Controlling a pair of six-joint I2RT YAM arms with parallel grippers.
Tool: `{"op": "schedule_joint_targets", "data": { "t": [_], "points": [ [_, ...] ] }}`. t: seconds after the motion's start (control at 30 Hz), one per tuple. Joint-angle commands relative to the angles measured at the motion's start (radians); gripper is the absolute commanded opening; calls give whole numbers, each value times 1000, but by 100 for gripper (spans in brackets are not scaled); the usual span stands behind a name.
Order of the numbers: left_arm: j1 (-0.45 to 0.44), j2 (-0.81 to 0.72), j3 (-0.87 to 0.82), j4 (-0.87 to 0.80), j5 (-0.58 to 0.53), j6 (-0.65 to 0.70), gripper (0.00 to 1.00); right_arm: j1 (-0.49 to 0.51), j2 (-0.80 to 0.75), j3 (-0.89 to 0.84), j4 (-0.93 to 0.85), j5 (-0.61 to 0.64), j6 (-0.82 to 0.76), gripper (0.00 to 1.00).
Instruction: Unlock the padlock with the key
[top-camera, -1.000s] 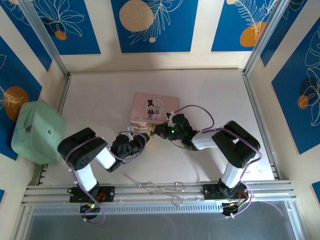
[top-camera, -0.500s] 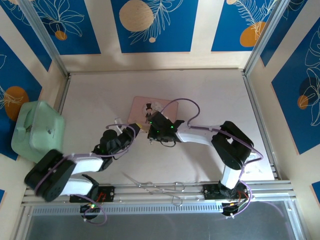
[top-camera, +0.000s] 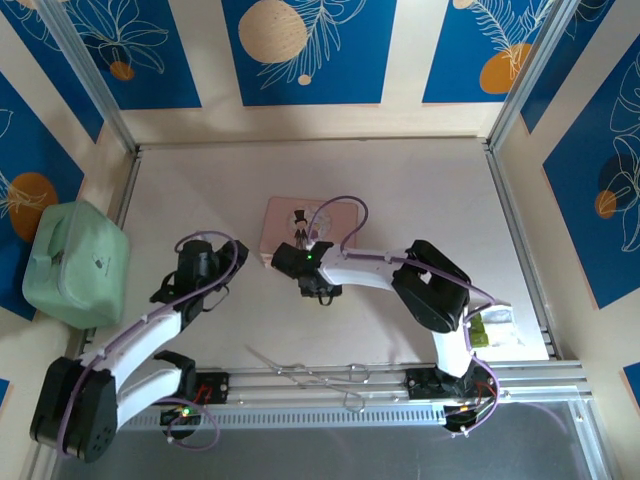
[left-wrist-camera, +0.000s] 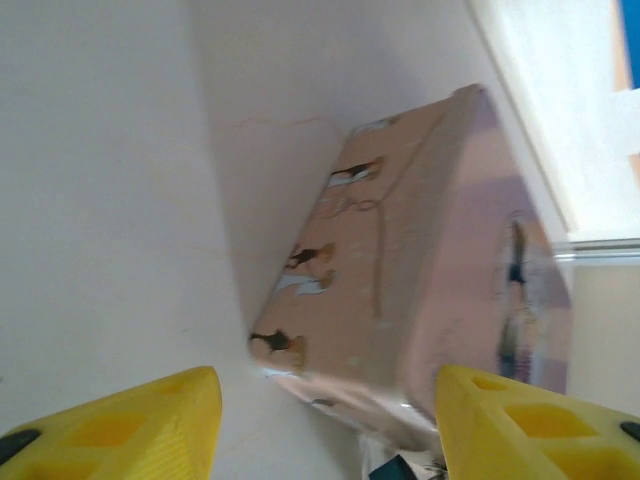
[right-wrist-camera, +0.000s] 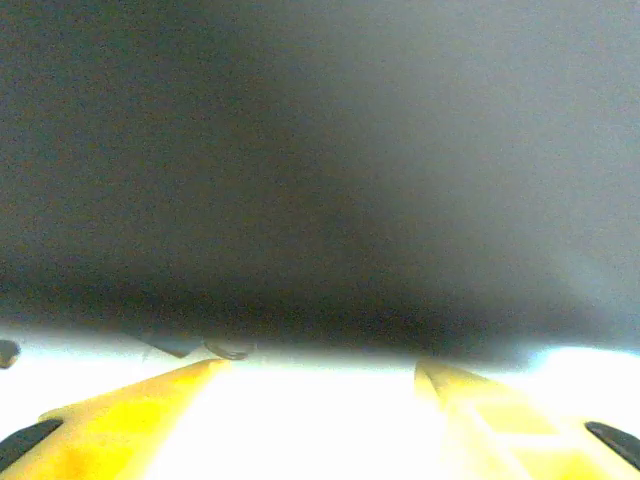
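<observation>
The pink tin box (top-camera: 310, 222) lies mid-table and looms close in the left wrist view (left-wrist-camera: 420, 270). My left gripper (top-camera: 212, 257) hangs left of the box, its yellow fingers (left-wrist-camera: 130, 420) wide apart with nothing held between them: open (left-wrist-camera: 328, 405). A small dark blue bit (left-wrist-camera: 398, 468) pokes in at the box's near corner; it may be the padlock, blurred. My right gripper (top-camera: 295, 265) sits low at the box's front edge, open (right-wrist-camera: 320, 400) over glaring white table. The key is hidden.
A mint-green case (top-camera: 75, 262) stands at the left wall. Thin silver wire pieces (top-camera: 310, 375) lie by the front rail. A small packet (top-camera: 495, 325) rests at the right edge. Side rails fence the table.
Both grippers have gone from pinched together in front of the box to open. The left arm has swung out to the left; the right gripper has moved lower at the box's front.
</observation>
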Motion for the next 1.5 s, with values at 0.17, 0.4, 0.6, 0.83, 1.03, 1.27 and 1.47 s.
{"op": "schedule_joint_targets", "data": {
  "t": [0.17, 0.4, 0.6, 0.83, 1.03, 1.27, 1.47],
  "points": [
    [34, 192, 203, 16, 175, 198, 58, 31, -377, -191, 158, -50, -136, 42],
    [40, 384, 332, 48, 266, 264, 54, -169, -541, -409, 321, -258, -172, 14],
    [40, 436, 327, 75, 288, 279, 55, -277, -572, -480, 410, -361, -203, 9],
    [37, 455, 312, 93, 312, 281, 54, -328, -544, -465, 427, -391, -235, 7],
    [37, 452, 273, 40, 278, 285, 48, -351, -503, -436, 430, -398, -264, 6],
    [36, 435, 205, 55, 284, 273, 45, -364, -468, -414, 433, -403, -278, 6],
    [37, 370, 153, 45, 297, 263, 42, -364, -464, -417, 438, -410, -270, 6]
  ]
}}
